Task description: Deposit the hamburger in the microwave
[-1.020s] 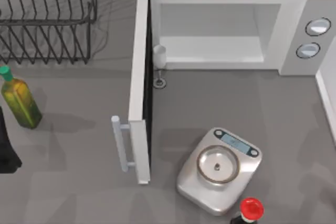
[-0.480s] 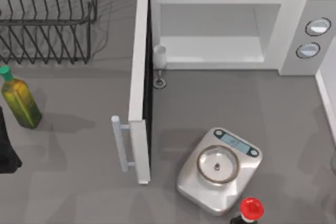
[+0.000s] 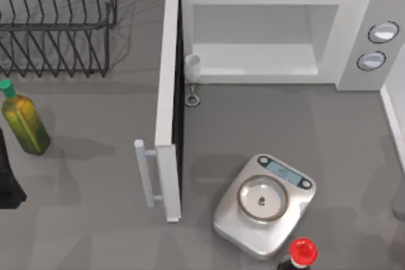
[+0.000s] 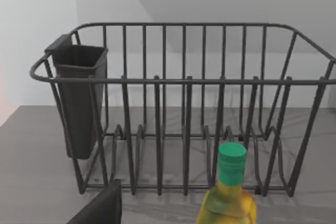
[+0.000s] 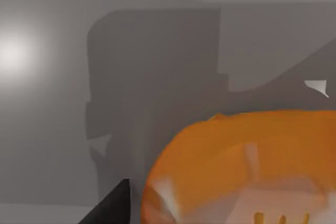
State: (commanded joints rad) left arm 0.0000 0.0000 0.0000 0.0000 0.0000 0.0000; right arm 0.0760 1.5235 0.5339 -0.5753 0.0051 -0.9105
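Note:
The hamburger is a rounded orange bun with a pale patch, very close in the right wrist view, over the grey table. A dark part of my right gripper shows just beside it; whether it touches the bun I cannot tell. The microwave stands at the back of the table, a white box with a light hollow interior and two round dials on its grey panel. Its door is swung fully open toward the front, bar handle facing left. My left arm is parked at the table's left edge.
A silver kitchen scale sits in front of the microwave, a red-capped dark bottle beside it. A small glass stands by the door hinge. A wire dish rack and a green-capped oil bottle occupy the left.
A soft shadow at the table's right edge has shifted and grown darker. The microwave, scale, bottles and left arm have not moved.

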